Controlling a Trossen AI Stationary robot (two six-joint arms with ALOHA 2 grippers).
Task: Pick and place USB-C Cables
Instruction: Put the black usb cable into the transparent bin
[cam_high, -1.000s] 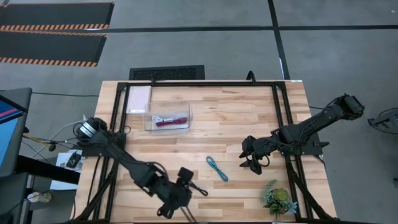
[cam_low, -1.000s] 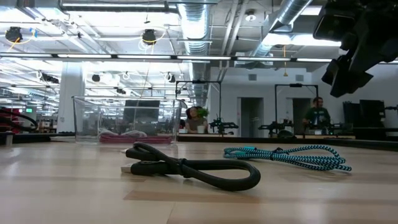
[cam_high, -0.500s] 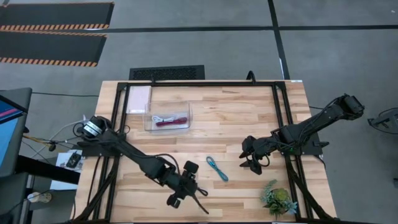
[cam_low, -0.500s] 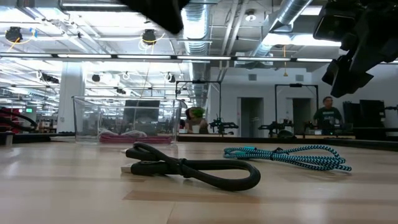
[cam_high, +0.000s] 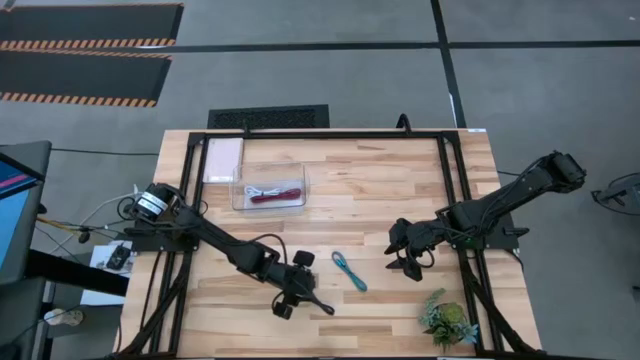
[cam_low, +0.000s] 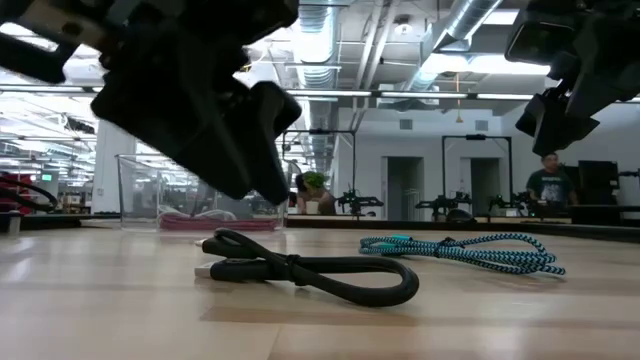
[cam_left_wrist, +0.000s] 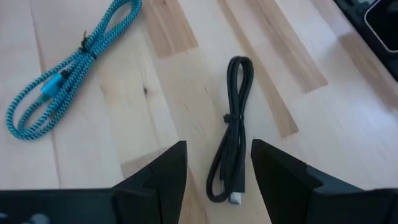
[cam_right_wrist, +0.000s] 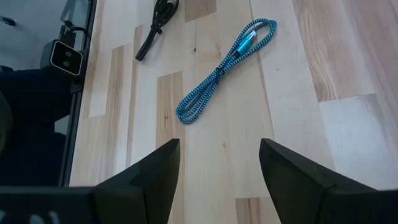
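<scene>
A: Left pincer (cam_left_wrist: 214, 171)?
B: Fingers apart, straddling the black cable (cam_left_wrist: 231, 127) at the surface's (cam_high: 400, 190) 6 o'clock, lined up to grab.
A: Right pincer (cam_right_wrist: 217, 162)?
B: Apart, idle at 3 o'clock. Teal cable (cam_high: 349, 270) central; white and maroon already binned (cam_high: 270, 187) at 11.

Left arm is stretched diagonally from its base at the left table edge toward the near-centre of the table, wrist pitched down. Left gripper (cam_high: 292, 296) is held low over the tabletop; in the left wrist view its fingers (cam_left_wrist: 163, 177) are seen spread apart, with the black cable on the table visible between them. In the low view the gripper is seen as a large dark mass hanging just above the surface, not touching it.

Right arm is extended from the right edge inward, elbow bent. Right gripper (cam_high: 408, 262) is held raised over the table, fingers (cam_right_wrist: 155, 168) spread wide, nothing gripped.
</scene>
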